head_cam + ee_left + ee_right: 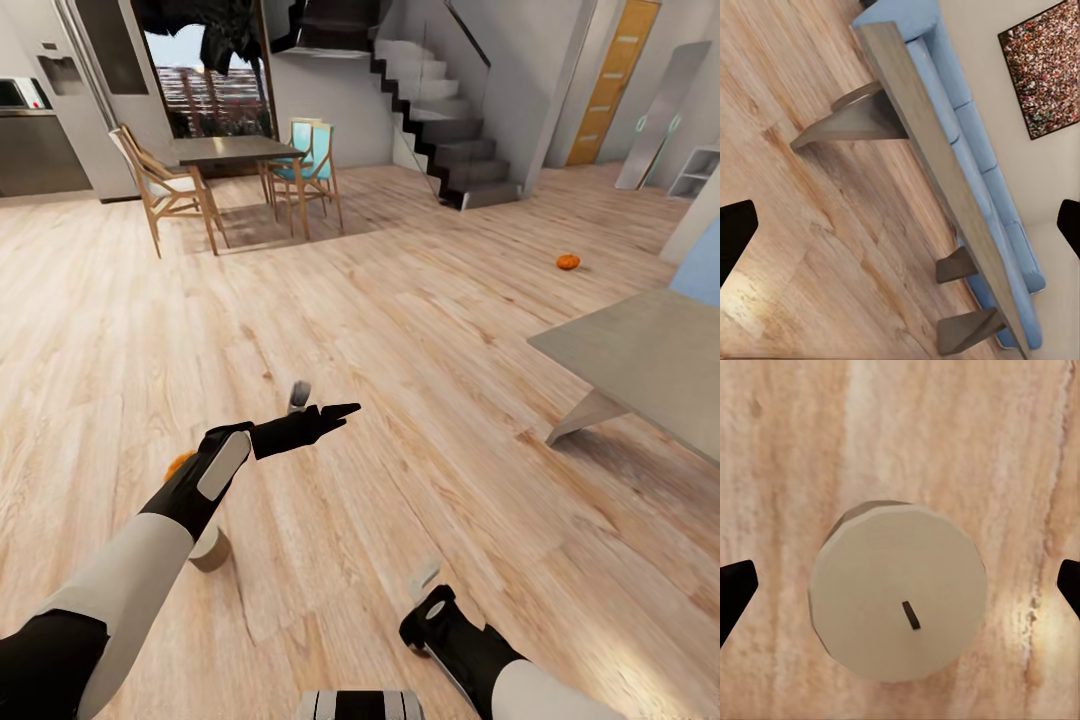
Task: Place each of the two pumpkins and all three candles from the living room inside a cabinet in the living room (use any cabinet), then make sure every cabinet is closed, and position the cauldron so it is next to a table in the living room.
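Observation:
One orange pumpkin (568, 262) lies on the wood floor far right, beyond the grey table (650, 365). A second pumpkin (179, 463) peeks out from behind my left forearm. A cream candle (210, 551) stands on the floor under that forearm. My left gripper (325, 407) is held out level above the floor, open and empty; in the left wrist view the left gripper (900, 229) faces the table's edge (937, 161). My right gripper (425, 590) points down at the floor, open. Straight below the right gripper (900, 592) stands a candle (896, 589), seen from above with its dark wick, between the spread fingertips.
A blue sofa (967, 127) runs behind the table, with a picture (1046, 67) on the wall. A dark dining table (235, 152) with wooden chairs stands at the back left. Stairs (450, 130) rise at the back centre. Open wood floor lies between.

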Controlling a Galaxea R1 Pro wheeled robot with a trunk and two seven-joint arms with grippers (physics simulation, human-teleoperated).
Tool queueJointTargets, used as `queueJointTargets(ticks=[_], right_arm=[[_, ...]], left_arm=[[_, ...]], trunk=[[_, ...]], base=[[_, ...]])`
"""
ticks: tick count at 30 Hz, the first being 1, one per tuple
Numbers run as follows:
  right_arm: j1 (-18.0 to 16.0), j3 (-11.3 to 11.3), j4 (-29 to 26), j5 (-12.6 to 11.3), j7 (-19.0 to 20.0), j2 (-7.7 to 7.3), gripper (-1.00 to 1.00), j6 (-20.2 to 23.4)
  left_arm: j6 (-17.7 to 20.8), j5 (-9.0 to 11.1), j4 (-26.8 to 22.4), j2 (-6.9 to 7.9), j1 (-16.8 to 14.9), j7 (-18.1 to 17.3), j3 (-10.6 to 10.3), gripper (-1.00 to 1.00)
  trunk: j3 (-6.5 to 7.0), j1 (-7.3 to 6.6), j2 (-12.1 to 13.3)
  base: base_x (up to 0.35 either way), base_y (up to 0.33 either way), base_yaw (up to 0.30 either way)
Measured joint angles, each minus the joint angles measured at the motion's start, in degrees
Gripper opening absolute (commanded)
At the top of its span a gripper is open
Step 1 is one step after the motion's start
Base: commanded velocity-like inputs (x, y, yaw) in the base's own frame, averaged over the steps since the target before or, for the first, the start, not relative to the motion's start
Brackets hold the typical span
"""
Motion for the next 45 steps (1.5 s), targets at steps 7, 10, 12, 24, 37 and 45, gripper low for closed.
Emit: queueJointTargets(ticks=[7, 10, 12, 24, 37, 45], right_arm=[[0.0, 0.0, -0.5, 0.0, -0.5, -0.17, 1.00, -0.1], [0.0, -0.1, -1.2, 0.1, -0.7, -0.27, 1.00, -0.1], [-0.7, -0.3, -1.8, -0.1, -0.7, -0.87, 1.00, -0.7], [-1.7, -0.4, -1.9, -0.1, -0.5, -1.78, 1.00, -0.1], [-2.8, -0.5, -1.7, -0.5, 1.9, -2.52, 1.00, 0.9], [-3.6, -0.5, -1.9, -0.4, 4.5, -4.32, 1.00, 3.5]], left_arm=[[0.0, 0.0, -0.1, 0.00, 0.0, 0.0, 0.0, 1.00], [0.0, 0.0, -0.1, 0.01, 0.0, 0.0, 0.0, 1.00], [-0.6, 0.2, -0.7, 0.09, 0.6, -0.4, 0.6, 1.00], [-0.6, 0.2, -1.6, 0.16, 1.9, -0.5, 1.1, 1.00], [-0.6, 0.2, -1.8, 0.17, 1.9, -0.5, 1.2, 1.00], [-0.6, 0.2, -1.8, 0.17, 1.9, -0.5, 1.2, 1.00]], trunk=[[-1.55, 0.18, -0.1], [-2.22, 0.26, -0.1], [-2.21, 0.26, -0.1], [-2.21, 0.26, -0.1], [-2.21, 0.26, -0.1], [-2.21, 0.26, -0.1]], base=[[0.000, 0.000, 0.000], [0.000, 0.000, 0.000], [0.000, 0.000, 0.000], [0.000, 0.000, 0.000], [0.000, 0.000, 0.000], [0.000, 0.000, 0.000]])
